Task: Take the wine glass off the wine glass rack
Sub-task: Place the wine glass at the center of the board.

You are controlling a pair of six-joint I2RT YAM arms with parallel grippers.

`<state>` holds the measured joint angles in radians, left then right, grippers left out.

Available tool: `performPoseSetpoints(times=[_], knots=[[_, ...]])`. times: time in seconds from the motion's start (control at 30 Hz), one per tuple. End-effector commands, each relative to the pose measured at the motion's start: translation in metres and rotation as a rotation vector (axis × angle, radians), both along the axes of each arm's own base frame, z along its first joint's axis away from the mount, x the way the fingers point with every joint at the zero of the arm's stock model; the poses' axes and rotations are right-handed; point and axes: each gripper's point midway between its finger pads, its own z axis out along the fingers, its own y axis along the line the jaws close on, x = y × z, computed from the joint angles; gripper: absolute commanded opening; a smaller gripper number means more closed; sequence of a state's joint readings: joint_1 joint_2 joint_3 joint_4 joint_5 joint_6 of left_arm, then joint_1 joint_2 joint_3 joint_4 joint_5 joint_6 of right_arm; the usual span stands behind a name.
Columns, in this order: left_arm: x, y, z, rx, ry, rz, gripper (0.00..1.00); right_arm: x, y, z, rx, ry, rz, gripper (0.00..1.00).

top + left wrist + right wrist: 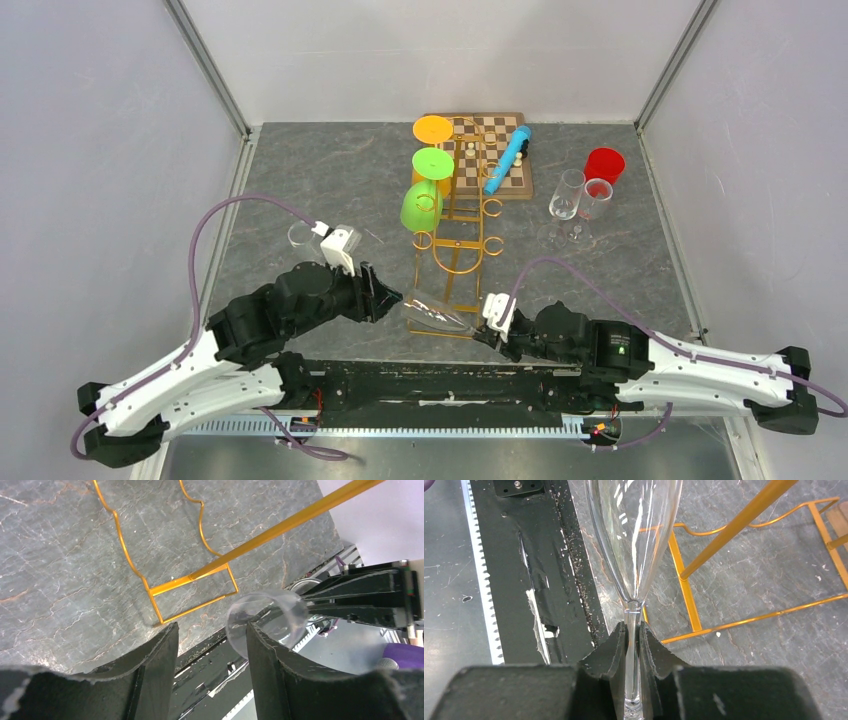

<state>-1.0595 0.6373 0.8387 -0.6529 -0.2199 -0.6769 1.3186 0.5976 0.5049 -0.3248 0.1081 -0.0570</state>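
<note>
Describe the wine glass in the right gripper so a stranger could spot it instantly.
Find the gold wine glass rack mid-table; follow it to its near end. A clear wine glass lies sideways there, stem pinched by the right gripper; two other clear glasses stand upright beside the red cup.

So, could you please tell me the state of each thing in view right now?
wine glass: held sideways by its stem, off the hooks.
right gripper: shut on the wine glass.
left gripper: open, at the glass's rim.
wine glass rack: upright, two coloured glasses hanging.
clear glasses: two, standing upright.
red cup: upright.
</note>
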Motion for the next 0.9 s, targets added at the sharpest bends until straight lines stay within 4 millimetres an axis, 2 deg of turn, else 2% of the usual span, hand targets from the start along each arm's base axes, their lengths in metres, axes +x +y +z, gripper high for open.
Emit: performPoseSetpoints(times=[0.0,0.53,0.87], knots=[[-0.003,-0.01,0.003,-0.078,0.049,-0.044,0.57,0.005,0.007,0.045,0.118,-0.089,0.012,0.0],[-0.012,-0.022,-0.001,-0.219,0.145,-0.178,0.54,0.01,0.019,0.068,0.175,-0.165,0.031,0.0],[-0.015,-0.026,0.005,-0.294,0.184,-0.23,0.45,0.01,0.021,0.069,0.178,-0.168,0.037,0.0]])
